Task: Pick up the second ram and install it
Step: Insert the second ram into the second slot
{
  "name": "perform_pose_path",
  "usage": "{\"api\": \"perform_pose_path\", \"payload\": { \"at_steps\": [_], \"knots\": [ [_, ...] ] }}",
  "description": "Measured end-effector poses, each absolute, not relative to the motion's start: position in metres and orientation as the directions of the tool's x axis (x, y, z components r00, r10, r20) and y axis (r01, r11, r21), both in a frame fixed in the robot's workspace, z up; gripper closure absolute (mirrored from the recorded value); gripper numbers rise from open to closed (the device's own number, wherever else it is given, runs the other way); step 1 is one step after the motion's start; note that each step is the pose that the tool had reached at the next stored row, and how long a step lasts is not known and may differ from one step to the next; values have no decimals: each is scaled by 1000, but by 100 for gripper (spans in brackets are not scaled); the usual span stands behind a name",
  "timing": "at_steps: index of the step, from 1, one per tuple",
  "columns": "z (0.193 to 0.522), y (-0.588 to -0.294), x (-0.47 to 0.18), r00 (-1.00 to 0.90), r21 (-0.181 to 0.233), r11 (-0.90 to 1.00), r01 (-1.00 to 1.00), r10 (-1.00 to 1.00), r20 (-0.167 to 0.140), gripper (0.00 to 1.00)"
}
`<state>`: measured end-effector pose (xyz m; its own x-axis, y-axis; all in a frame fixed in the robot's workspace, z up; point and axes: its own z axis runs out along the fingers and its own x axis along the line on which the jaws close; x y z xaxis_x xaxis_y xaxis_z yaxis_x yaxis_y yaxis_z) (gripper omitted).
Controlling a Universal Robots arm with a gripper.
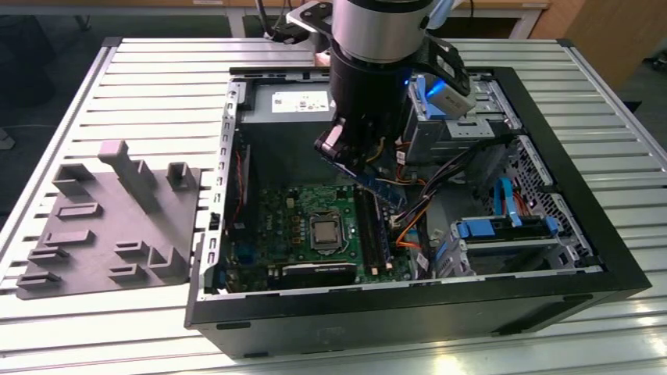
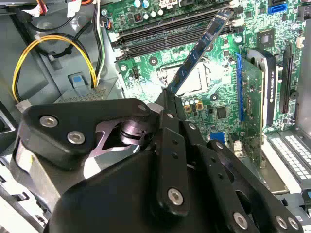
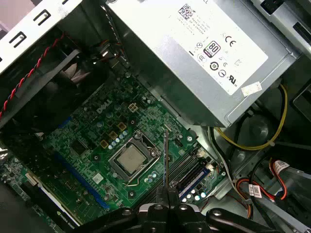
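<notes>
While the claw (image 2: 166,97) grips the second ram (image 2: 199,48), it hangs tilted above the motherboard (image 1: 287,226), at 1 o'clock from the processor (image 1: 326,233) in the exterior view.

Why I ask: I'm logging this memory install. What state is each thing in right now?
Black robot gripper, shut on the memory board.
Thin dark blue-green memory board with a gold edge, held tilted over the green motherboard, not seated in a slot.
Black computer case, lying on its side, panel off.
Silver square processor, seated in its socket, uncovered.
</notes>
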<state>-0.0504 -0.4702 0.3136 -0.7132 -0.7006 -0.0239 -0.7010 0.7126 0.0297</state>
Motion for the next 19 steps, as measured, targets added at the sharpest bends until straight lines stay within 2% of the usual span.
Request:
{"api": "perform_pose_path", "payload": {
  "at_steps": [19],
  "knots": [
    [314,-470,-50,-725,30,724,-689,-689,-24,88]
  ]
}}
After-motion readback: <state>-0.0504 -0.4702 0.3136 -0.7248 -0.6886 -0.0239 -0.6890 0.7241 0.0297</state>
